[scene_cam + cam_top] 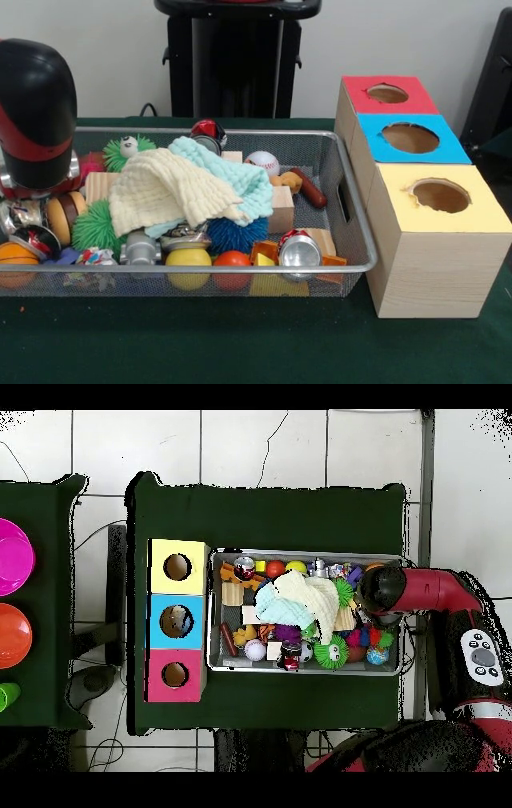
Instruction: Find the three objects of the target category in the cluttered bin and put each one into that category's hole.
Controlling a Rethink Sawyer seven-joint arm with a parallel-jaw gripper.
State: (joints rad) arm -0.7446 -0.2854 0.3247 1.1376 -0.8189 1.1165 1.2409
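- Wire-mesh bin (352, 210) on green table (240, 344), packed with clutter.
- Red and black arm (36, 112) down over the bin's left end in the front view; gripper hidden below the arm's bulk, so cannot tell whether jaws are spread or pressed together.
- Cream cloth (172, 196) and pale blue cloth (232, 172) heaped over the middle, covering wooden blocks (282, 210).
- Green spiky ball (96, 228) at the cloths' left, blue spiky ball (236, 236) under their front edge.
- Yellow ball (189, 260) and orange-red ball (233, 262) against the near wall; crushed can (298, 250) just right of them.
- Baseball (262, 162) near the far wall; brown sausage-shaped toy (309, 187) just right of it.
- Three boxes just right of the bin: red hole (387, 94) farthest, blue hole (410, 138) in the middle, yellow hole (440, 195) nearest.
- Target category not discernible.
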